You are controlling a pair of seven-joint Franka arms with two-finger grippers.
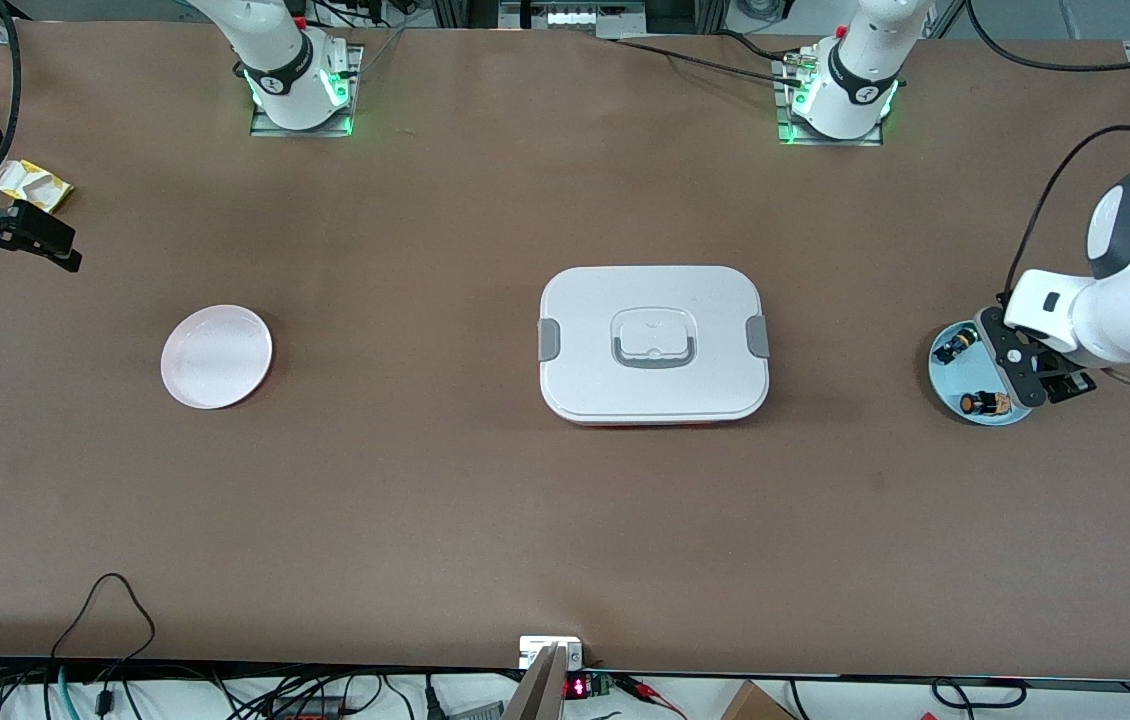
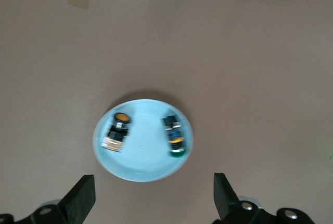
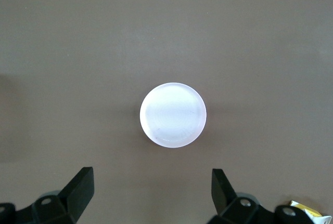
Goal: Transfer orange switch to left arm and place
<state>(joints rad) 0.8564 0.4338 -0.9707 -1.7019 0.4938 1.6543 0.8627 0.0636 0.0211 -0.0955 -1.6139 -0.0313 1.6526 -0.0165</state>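
Observation:
The orange switch (image 1: 985,403) lies on a light blue plate (image 1: 965,378) at the left arm's end of the table. In the left wrist view the orange switch (image 2: 117,132) lies on the plate (image 2: 143,164) beside a black switch with blue and green parts (image 2: 174,135). My left gripper (image 1: 1017,365) hangs open and empty above this plate; the wrist view shows it (image 2: 153,200) with wide-spread jaws. My right gripper (image 1: 35,240) is up at the right arm's end of the table, open and empty (image 3: 151,198). The white box (image 1: 653,345) stands shut at mid-table.
An empty pale pink plate (image 1: 216,356) lies toward the right arm's end, also in the right wrist view (image 3: 173,115). A yellow wrapper (image 1: 30,185) lies near the right gripper. Cables run along the table edge nearest the front camera.

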